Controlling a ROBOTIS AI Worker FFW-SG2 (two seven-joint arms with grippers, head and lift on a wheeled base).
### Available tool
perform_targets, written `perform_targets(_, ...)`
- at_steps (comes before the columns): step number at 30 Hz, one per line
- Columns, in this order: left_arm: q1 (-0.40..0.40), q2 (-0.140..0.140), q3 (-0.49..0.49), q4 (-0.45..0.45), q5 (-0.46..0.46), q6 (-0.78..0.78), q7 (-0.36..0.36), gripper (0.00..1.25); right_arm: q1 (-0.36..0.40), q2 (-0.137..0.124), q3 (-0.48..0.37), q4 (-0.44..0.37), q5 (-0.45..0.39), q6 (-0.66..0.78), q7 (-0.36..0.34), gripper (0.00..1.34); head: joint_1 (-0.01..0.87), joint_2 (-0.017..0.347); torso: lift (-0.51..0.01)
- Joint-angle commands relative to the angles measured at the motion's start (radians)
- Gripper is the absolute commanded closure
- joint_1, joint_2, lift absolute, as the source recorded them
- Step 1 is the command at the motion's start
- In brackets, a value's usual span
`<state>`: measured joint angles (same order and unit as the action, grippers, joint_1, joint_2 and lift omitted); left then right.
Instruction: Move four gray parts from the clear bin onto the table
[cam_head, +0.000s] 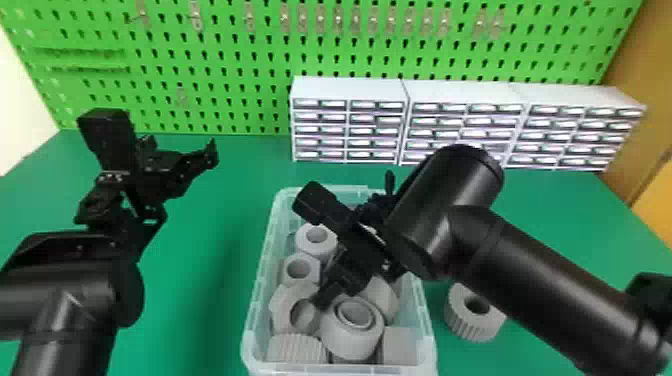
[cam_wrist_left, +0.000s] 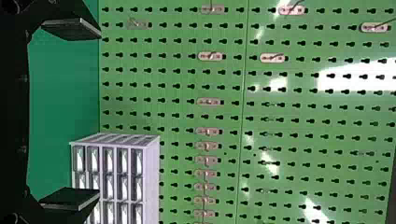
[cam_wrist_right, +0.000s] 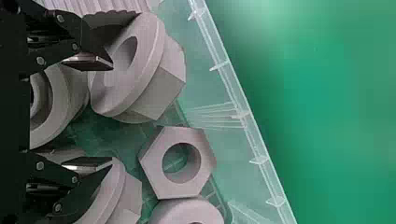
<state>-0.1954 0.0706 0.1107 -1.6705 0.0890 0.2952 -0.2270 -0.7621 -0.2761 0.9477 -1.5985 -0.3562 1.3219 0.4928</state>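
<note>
Right wrist view: right gripper (cam_wrist_right: 100, 113) gapes wide; straddle the flanged nut (cam_wrist_right: 161, 91) squarely, clear of the bin's (cam_wrist_right: 252, 135) left edge.

A clear, rectangular plastic bin (cam_head: 427, 332) has smooth, see-through walls with a soft shine along the rim. The hexagonal gray nut with a round hole (cam_wrist_right: 163, 186) looks like matt plastic, smooth on its flat faces. A round gray ribbed knob (cam_head: 467, 327) is matt, its side ridged. The green counter (cam_head: 210, 300) appears smooth. The upright green perforated pegboard (cam_wrist_left: 177, 109) catches glossy white reflections. The black tubular right arm (cam_head: 540, 260) is smooth with a low sheen.
</note>
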Motion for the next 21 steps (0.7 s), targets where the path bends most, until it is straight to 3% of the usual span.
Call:
perform_targets(1,0.001,0.0,0.001,0.0,0.0,0.001,0.0,0.1,-0.003,0.003,0.006,0.011,0.008,-0.012,0.0,0.53,0.686,0.026,-0.05)
perform_targets(21,0.005,0.0,0.004,0.0,0.003,-0.001,0.0,0.1,0.018,0.031,-0.004,0.072,0.074,-0.072,0.0,0.53,0.686,0.026,-0.05)
